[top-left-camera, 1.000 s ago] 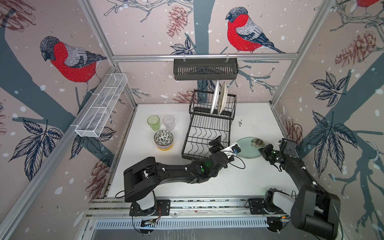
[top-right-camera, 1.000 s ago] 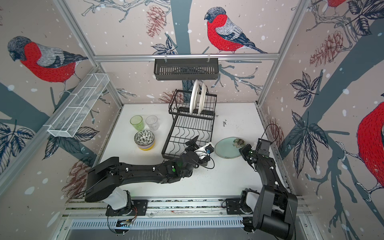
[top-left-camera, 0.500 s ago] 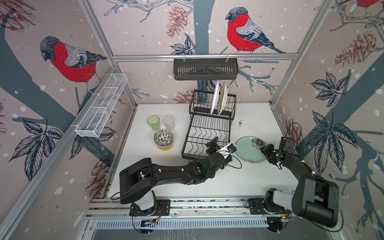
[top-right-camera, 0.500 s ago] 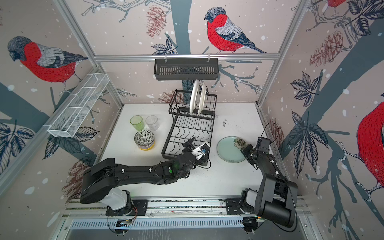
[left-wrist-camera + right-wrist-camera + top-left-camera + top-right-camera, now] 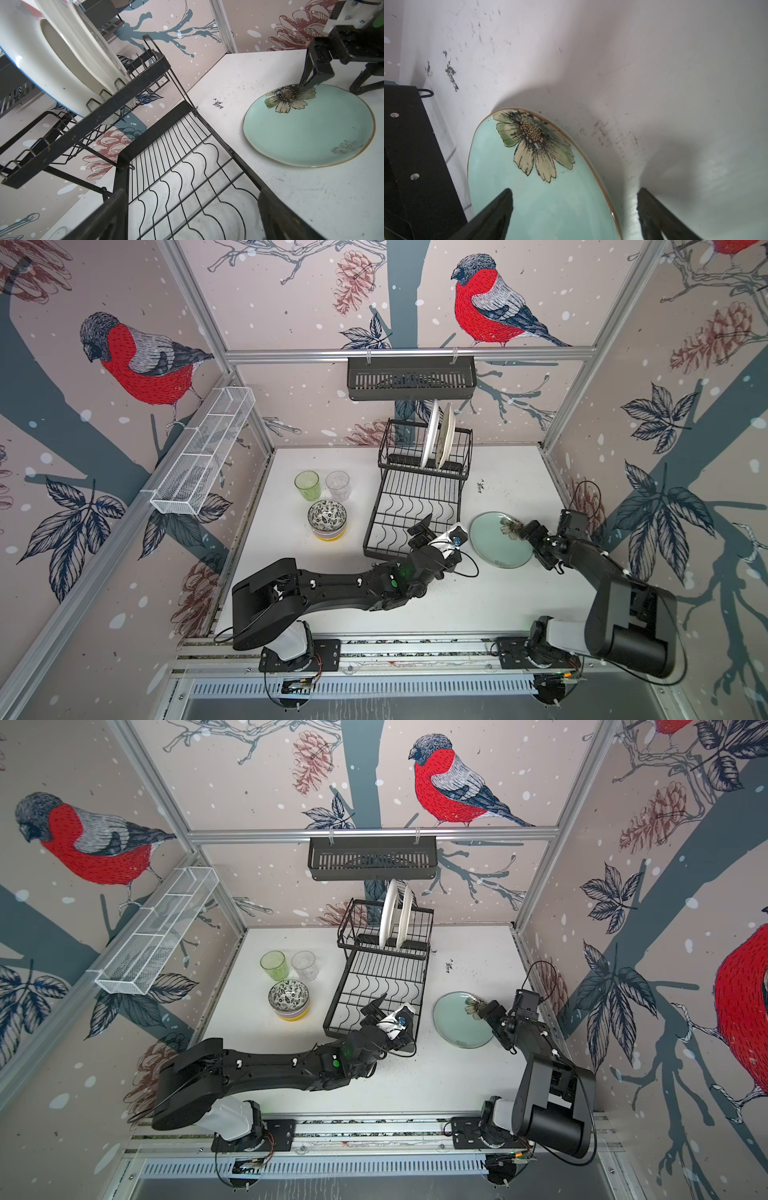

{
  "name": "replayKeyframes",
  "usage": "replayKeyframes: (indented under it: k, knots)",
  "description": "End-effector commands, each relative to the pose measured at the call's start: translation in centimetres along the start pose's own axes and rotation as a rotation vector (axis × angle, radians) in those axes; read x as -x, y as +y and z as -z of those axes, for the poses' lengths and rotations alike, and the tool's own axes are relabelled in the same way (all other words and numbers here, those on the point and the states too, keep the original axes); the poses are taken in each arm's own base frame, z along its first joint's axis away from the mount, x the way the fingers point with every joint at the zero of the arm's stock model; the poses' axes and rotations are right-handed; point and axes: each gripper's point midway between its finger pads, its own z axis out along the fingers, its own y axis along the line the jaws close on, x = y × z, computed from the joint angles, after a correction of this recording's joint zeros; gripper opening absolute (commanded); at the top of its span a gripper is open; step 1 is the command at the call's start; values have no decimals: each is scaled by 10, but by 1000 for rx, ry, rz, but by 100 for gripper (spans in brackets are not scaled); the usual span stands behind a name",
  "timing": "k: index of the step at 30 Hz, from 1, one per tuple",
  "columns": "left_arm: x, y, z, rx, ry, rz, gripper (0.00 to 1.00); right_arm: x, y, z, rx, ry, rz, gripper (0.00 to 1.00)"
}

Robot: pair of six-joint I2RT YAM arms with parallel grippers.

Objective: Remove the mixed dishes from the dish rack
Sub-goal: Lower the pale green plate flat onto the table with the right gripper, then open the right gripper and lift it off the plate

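Note:
The black wire dish rack point(image 5: 415, 506) point(image 5: 382, 986) point(image 5: 176, 187) stands mid-table. A white plate point(image 5: 432, 435) and a cream plate point(image 5: 446, 439) stand upright in its raised tier. The pale green plate point(image 5: 496, 543) point(image 5: 459, 1021) point(image 5: 307, 128) point(image 5: 539, 197) lies flat on the table right of the rack. My right gripper point(image 5: 530, 533) point(image 5: 332, 86) point(image 5: 574, 191) is open astride its flowered rim, one finger over the plate and one over the table. Above the rack's bare lower tray, my left gripper point(image 5: 434, 531) point(image 5: 190, 193) hangs open and holds nothing.
A green glass point(image 5: 307, 485), a clear glass point(image 5: 337, 485) and a stack of small bowls point(image 5: 327, 519) stand left of the rack. A black slotted basket point(image 5: 411, 379) hangs on the back wall and a white mesh basket point(image 5: 203, 452) on the left wall. The right wall is close behind my right arm.
My right gripper has gone from shut to open and let go of the green plate, which now lies flat. The left gripper has drifted slightly over the lower tray.

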Motion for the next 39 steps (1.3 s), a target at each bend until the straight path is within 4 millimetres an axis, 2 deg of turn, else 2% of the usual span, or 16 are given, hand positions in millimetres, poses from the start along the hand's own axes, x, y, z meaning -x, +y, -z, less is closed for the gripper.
replayKeyframes:
  k: [1,6,12,19,23,32,39]
  knots:
    - [11,7,2,21,-42,47,98,9,1,7,-20,-39,28,100]
    - [12,3,1,5,-45,58,98,15,8,24,-21,-96,77,99]
    - [10,-10,-4,-32,-26,94,98,10,15,41,-5,-144,130,100]
    - [8,-20,-9,-45,-4,97,98,-7,65,59,201,-155,236,100]
    - [6,-26,-11,-67,3,104,98,-18,79,67,228,-163,287,100]
    - [6,-14,-9,-37,-7,133,98,-52,92,69,315,-148,358,100]
    - [13,-7,-6,-34,-14,191,98,-64,102,80,395,-184,406,99]
